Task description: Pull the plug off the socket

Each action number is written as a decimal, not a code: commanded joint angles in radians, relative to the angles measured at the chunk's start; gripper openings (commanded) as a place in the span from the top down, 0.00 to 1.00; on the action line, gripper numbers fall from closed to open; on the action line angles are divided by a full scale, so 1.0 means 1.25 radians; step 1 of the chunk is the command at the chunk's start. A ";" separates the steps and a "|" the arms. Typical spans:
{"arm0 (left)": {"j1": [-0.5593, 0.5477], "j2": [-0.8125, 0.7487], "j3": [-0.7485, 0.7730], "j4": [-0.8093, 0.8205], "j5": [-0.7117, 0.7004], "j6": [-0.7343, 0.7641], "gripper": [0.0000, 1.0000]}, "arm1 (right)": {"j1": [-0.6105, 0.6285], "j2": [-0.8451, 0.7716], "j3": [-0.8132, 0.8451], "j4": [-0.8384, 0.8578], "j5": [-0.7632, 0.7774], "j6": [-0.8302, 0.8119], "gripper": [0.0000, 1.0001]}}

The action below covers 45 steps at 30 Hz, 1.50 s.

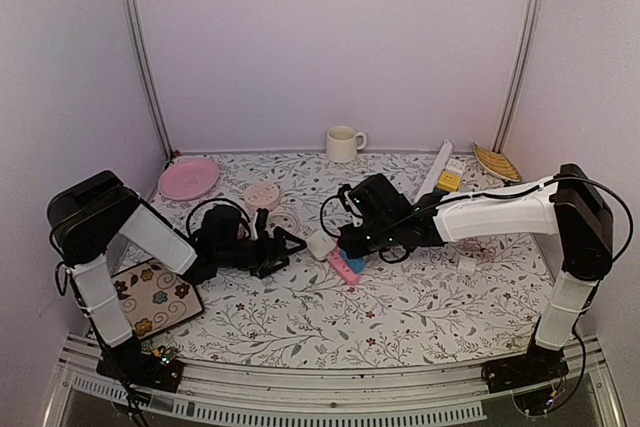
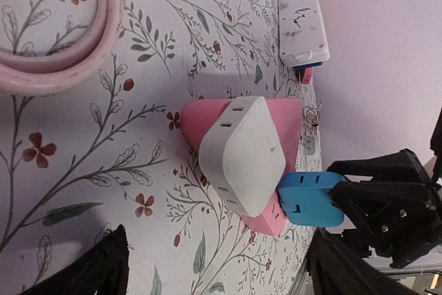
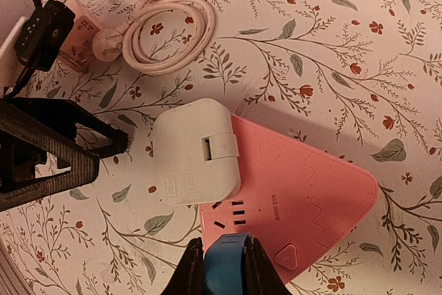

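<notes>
A pink triangular socket block (image 3: 304, 191) lies flat on the floral table; it also shows in the top view (image 1: 343, 268) and the left wrist view (image 2: 200, 115). A white plug adapter (image 3: 195, 151) (image 2: 242, 153) sits on its one corner. My right gripper (image 3: 224, 257) (image 1: 350, 244) is shut on a blue plug (image 3: 224, 267) (image 2: 311, 198) at the block's near corner, beside empty slots; whether its pins are in, I cannot tell. My left gripper (image 2: 217, 257) (image 1: 285, 250) is open and empty, just left of the white adapter.
A pink power strip with a coiled cable (image 1: 262, 195) lies behind the left gripper. A pink plate (image 1: 188, 178), a mug (image 1: 345, 143), a white power strip (image 1: 435, 172), a yellow box (image 1: 449, 180) and a wooden dish (image 1: 497, 162) stand at the back. A floral pad (image 1: 150, 297) lies front left.
</notes>
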 commanded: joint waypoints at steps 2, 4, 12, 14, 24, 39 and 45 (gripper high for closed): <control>-0.031 0.054 0.023 0.085 0.020 -0.051 0.11 | 0.005 -0.013 -0.019 0.003 0.014 0.020 0.78; -0.037 0.059 0.027 0.085 0.017 -0.052 0.11 | 0.005 -0.018 -0.024 -0.008 0.031 0.015 0.73; -0.041 0.062 0.032 0.076 0.009 -0.047 0.12 | 0.006 -0.031 -0.046 -0.025 0.040 0.000 0.64; -0.041 0.062 0.034 0.073 0.010 -0.046 0.12 | 0.007 -0.032 -0.049 -0.024 0.036 0.002 0.64; -0.041 0.078 0.055 0.070 0.021 -0.046 0.14 | 0.022 -0.034 -0.062 0.040 -0.005 0.017 0.68; -0.040 0.079 0.059 0.080 0.033 -0.049 0.25 | 0.024 -0.061 -0.101 0.116 -0.076 0.090 0.95; -0.041 0.085 0.053 0.078 0.032 -0.043 0.26 | 0.024 -0.118 -0.175 0.221 -0.105 0.127 0.96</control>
